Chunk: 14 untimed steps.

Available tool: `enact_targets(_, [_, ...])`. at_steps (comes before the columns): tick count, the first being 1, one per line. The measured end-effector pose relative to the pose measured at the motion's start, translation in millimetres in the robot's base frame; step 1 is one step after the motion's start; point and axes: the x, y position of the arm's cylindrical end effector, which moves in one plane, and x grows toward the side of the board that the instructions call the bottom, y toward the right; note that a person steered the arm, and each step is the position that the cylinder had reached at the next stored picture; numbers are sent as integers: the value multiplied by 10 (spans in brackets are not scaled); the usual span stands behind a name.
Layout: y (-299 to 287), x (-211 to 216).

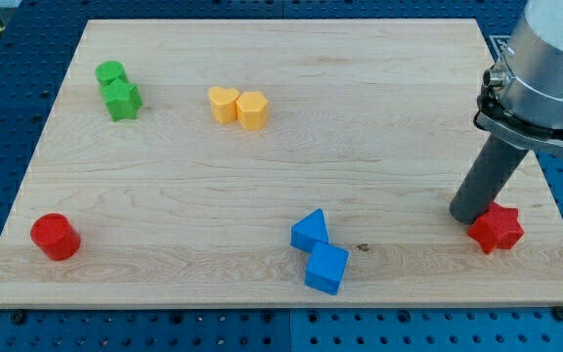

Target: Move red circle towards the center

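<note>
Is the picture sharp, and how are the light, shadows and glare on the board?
Camera view: sharp overall, no motion blur; light is soft and even, so the red circle and blue blocks cast only faint short shadows; no strong glare on the board; my tip rests beside the red star; the board's edges look slightly skewed by perspective.

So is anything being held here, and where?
Nothing is held. My tip only rests beside the red star; the red circle sits untouched far off.
</note>
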Motion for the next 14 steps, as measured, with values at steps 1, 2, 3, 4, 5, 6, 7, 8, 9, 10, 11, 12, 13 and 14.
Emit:
enact_targets(1, [100,87])
enact_targets(2, [213,173])
enact_targets(3, [237,165])
enact_targets(4, [156,153])
enact_targets(5, [-477,49])
enact_targets(6, [-1079,-223])
enact_targets(7, [-1765,-389])
enact_targets(8, [-2686,-389])
enact_targets(9, [-3700,-428])
enact_targets(10, [-4220,-443])
enact_targets(11, [-4272,-419])
enact_targets(12, [-4788,-292])
enact_targets(13, [-4962,-288])
enact_targets(14, [-4968,41])
